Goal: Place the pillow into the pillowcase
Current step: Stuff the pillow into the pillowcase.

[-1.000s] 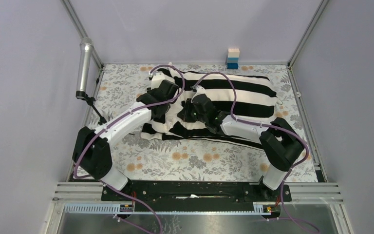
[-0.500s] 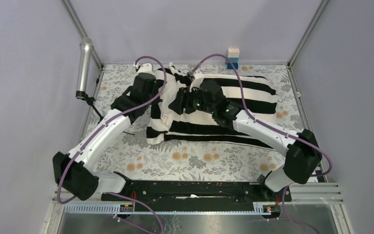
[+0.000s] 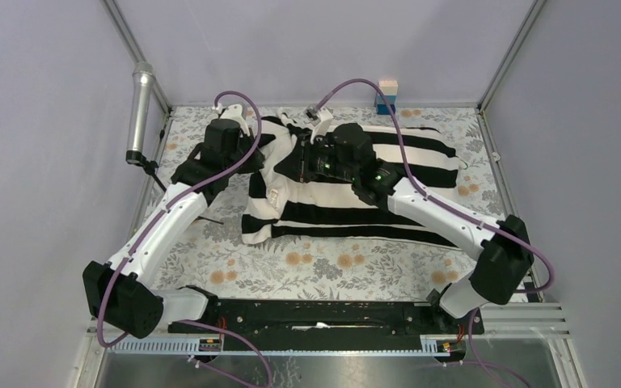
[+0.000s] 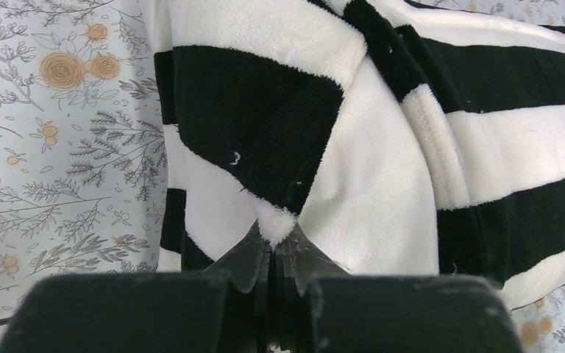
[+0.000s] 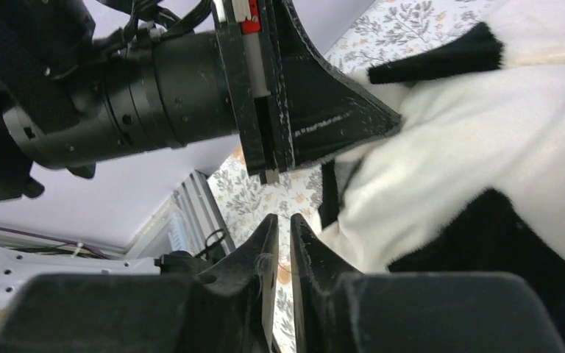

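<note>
Your left end effector (image 4: pixel 274 244) is clamped on the pillowcase (image 3: pixel 388 174) corner. From there the case runs lengthwise off to its right, with the pillow (image 3: pixel 273 192) end just below. Your right end effector (image 5: pixel 283 224), narrow and empty, sits alongside.

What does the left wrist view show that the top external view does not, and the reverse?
Left wrist only: the left gripper shut on a white corner of the pillowcase. Top external only: the right arm, a silver cylinder at the left, stacked blocks at the back. Both: the striped pillowcase lying on the floral cover.
</note>
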Controlling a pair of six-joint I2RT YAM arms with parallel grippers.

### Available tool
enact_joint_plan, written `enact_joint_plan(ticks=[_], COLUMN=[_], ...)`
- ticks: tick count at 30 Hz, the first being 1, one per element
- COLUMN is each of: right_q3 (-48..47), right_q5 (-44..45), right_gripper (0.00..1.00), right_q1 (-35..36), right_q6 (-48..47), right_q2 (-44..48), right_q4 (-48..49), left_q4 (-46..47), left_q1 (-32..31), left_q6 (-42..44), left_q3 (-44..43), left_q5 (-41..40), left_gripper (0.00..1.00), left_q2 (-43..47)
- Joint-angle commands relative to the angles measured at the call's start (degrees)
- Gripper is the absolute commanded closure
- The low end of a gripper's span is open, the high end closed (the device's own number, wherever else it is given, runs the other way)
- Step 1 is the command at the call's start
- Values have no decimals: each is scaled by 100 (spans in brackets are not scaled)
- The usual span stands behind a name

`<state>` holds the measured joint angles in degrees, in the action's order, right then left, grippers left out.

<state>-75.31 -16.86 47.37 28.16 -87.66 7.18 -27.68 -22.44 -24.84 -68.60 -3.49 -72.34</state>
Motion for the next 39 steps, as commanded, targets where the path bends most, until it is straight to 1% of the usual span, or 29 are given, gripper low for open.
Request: enact_joint_plan(ticks=[1, 4, 6, 8, 11, 13, 16, 21, 25, 29, 31, 33, 35, 39], right_q3=[-430, -375, -547, -689, -668, -772, -837, -877, -1034, -1664, -1798, -1911, -1621, -791], right_q5=[-351, -199, -252, -159, 187, 674, 1248, 1911, 2408, 2544, 2678, 2614, 2609, 1820], right_gripper=[87, 90, 93, 99, 100, 100, 100, 100, 100, 100, 100, 100, 100, 100], right_q1=[42, 28, 31, 29, 62, 143, 189, 231, 228, 237, 231, 178, 152, -68], right_q6=[445, 694, 875, 1105, 1180, 985, 831, 786, 903, 1017, 1079, 1095, 1113, 1230], right_q2=[-647, -1131, -1651, -2091, -2490, -2715, -3059, -3569, -3791, -4215, -4360, -4449, -4303, -3707], right_q4=[361, 615, 693, 665, 610, 317, 49, -197, -353, -845, -923, -1029, -864, 128], left_q4=[837, 787, 750, 753, 774, 793, 894, 1166, 1447, 1996, 2183, 2294, 2310, 1960], left_q1=[55, 55, 55, 55, 29, -43, -374, -1212, -1633, -1954, -2126, -2189, -2194, -2172], left_q6=[-64, -162, -240, -330, -449, -577, -812, -1110, -1347, -1600, -1599, -1558, -1477, -1280], left_q3=[-286, -416, -502, -559, -667, -738, -898, -1207, -973, -485, -356, -272, -175, -223], left_q5=[491, 447, 460, 450, 632, 845, 782, 383, 77, 137, 120, 48, -151, -531], left_gripper=[100, 100, 100, 100, 100, 100, 100, 100, 100, 100, 100, 100, 100, 100], left_q2=[277, 356, 378, 433, 521, 575, 735, 945, 1091, 1223, 1233, 1320, 1466, 1551])
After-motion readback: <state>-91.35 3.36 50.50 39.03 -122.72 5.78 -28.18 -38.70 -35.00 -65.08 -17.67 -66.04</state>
